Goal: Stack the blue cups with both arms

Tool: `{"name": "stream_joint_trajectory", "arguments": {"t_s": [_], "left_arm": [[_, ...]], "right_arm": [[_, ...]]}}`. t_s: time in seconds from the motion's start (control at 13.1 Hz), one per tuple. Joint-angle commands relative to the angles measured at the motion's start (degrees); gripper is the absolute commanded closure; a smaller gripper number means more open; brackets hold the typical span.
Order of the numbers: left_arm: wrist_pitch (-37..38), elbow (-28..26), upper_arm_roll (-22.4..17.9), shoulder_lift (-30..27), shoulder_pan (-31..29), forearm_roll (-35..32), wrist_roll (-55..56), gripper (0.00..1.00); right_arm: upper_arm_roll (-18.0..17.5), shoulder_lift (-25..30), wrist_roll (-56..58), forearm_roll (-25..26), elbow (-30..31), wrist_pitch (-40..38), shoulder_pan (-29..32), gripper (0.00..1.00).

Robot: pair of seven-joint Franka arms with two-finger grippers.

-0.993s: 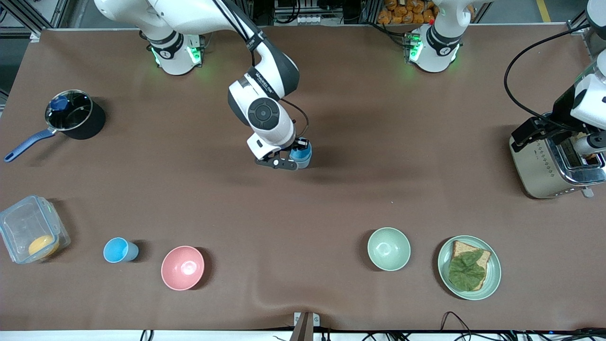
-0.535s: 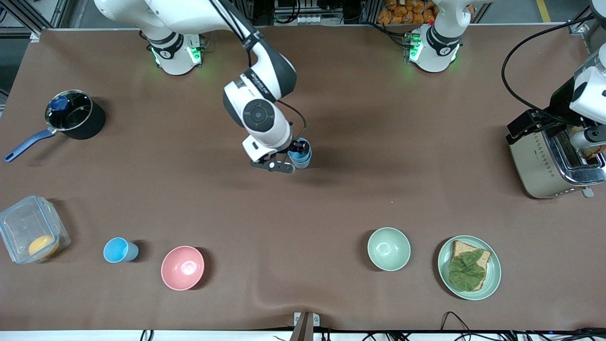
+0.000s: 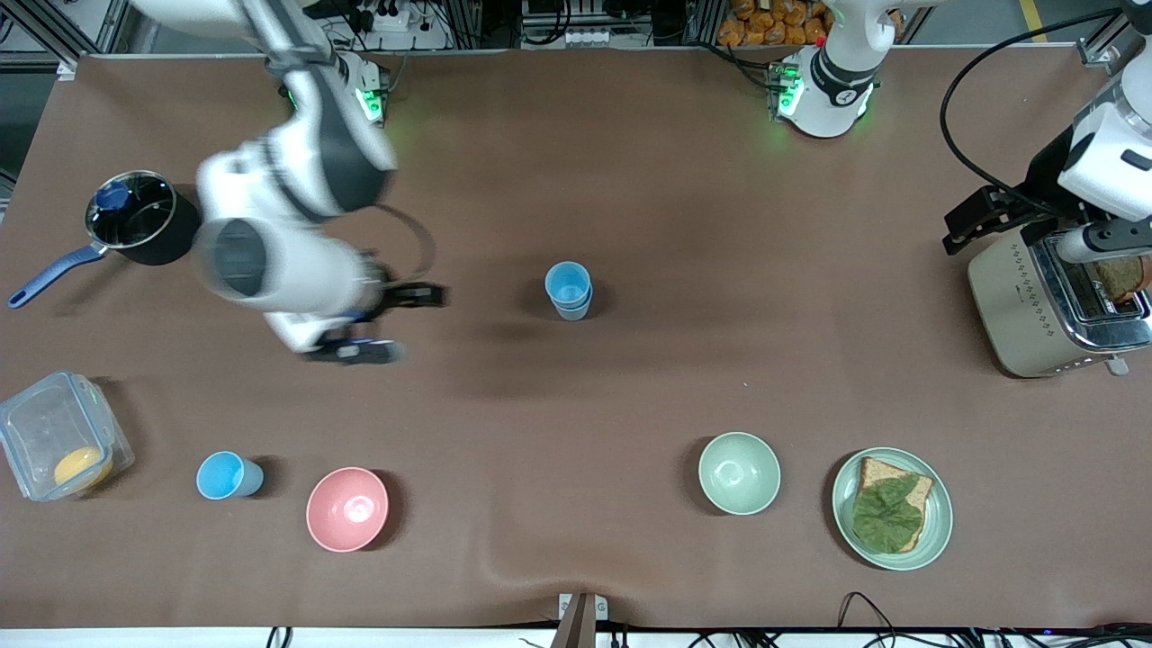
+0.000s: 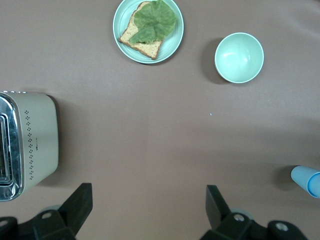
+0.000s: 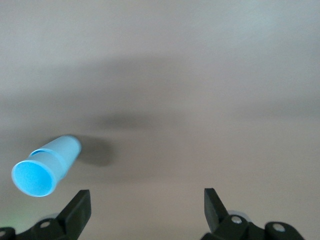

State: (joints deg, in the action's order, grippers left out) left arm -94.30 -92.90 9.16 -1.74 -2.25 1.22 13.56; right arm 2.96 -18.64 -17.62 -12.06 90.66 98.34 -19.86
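Two blue cups [image 3: 568,290] stand nested as one stack at the table's middle; the stack also shows in the right wrist view [image 5: 45,169] and at the edge of the left wrist view [image 4: 306,180]. A third blue cup [image 3: 229,475] stands alone beside the pink bowl [image 3: 347,508], near the front camera. My right gripper [image 3: 400,322] [image 5: 145,202] is open and empty, above bare table between the stack and the pot. My left gripper [image 3: 976,218] [image 4: 148,200] is open and empty, raised beside the toaster [image 3: 1053,306].
A black pot [image 3: 135,216] with a blue handle and a clear container [image 3: 58,436] stand at the right arm's end. A pale green bowl [image 3: 739,472] and a plate with toast and lettuce [image 3: 891,508] stand near the front camera toward the left arm's end.
My right gripper let go of the upper cup, which stays in the stack, and swung away toward the right arm's end. My left arm shifted slightly by the toaster.
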Motion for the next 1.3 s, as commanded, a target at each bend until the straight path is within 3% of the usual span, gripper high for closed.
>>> {"name": "stream_joint_trajectory", "arguments": {"t_s": [0.0, 0.08, 0.23, 0.53, 0.69, 1.22], "left_arm": [[1.2, 1.2, -0.4, -0.4, 0.7, 0.3, -0.7, 0.0], [1.4, 1.8, -0.2, -0.2, 0.9, 0.3, -0.7, 0.0], [2.9, 3.1, -0.3, 0.2, 1.4, 0.2, -0.7, 0.0], [6.2, 5.8, -0.3, 1.0, 1.4, 0.4, -0.7, 0.0], [6.3, 5.8, -0.4, 1.0, 1.4, 0.6, -0.7, 0.0], [6.3, 5.8, -0.2, 0.9, 1.4, 0.4, -0.7, 0.0]], "right_arm": [[-1.3, 5.5, 3.3, 8.2, 1.9, -0.2, 3.8, 0.0], [-1.3, 7.5, 3.5, 10.9, 1.8, -0.3, 4.5, 0.0], [-1.2, 10.4, 5.5, 11.7, 1.4, -3.1, 8.3, 0.0], [-1.6, 17.7, 20.2, 11.5, 1.4, -8.1, 17.6, 0.0], [-1.8, 18.9, 21.5, 11.0, 1.5, -10.7, 20.7, 0.0], [-2.2, 19.6, 21.6, 11.2, 1.7, -12.1, 22.8, 0.0]]}}
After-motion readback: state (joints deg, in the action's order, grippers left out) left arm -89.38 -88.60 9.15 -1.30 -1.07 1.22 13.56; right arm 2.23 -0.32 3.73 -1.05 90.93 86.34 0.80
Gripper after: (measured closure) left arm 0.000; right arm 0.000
